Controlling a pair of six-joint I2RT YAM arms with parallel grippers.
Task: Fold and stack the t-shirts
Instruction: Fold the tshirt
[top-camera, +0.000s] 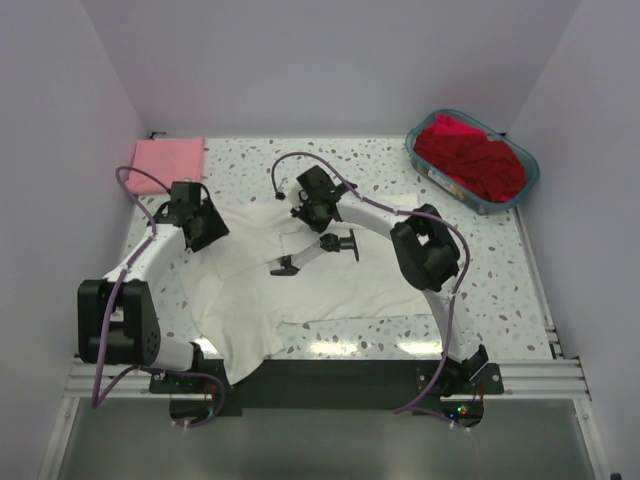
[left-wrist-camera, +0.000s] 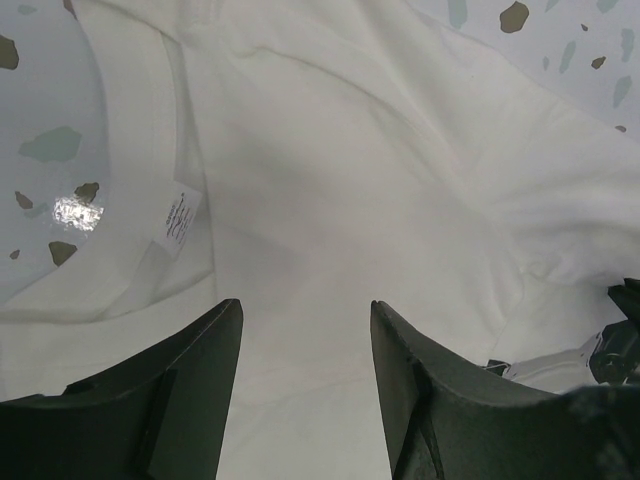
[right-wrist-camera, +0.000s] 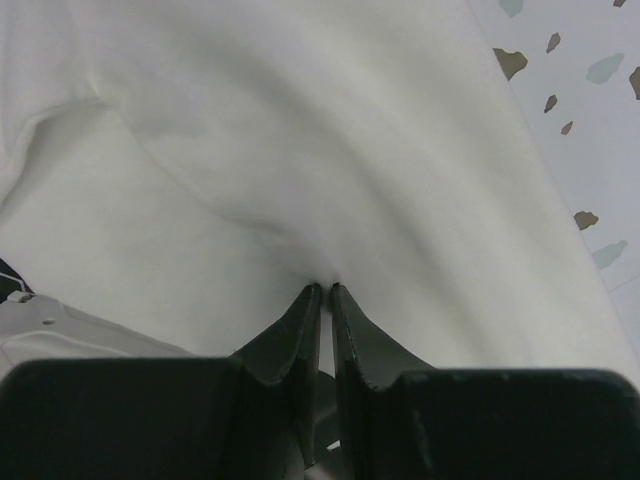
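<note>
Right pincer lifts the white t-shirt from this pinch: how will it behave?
Probably floppy: the white t-shirt lies in soft folds, so it should sag. It will likely tent under the right pincer, where the cloth puckers at the pinch. It seems thin and light.

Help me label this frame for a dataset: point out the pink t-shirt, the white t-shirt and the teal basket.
pink t-shirt (top-camera: 168, 160): top external view, middle of the cloth.
white t-shirt (top-camera: 330, 290): top external view, flat body panel towards the arms' bases.
teal basket (top-camera: 415, 152): top external view, left end wall.
</note>
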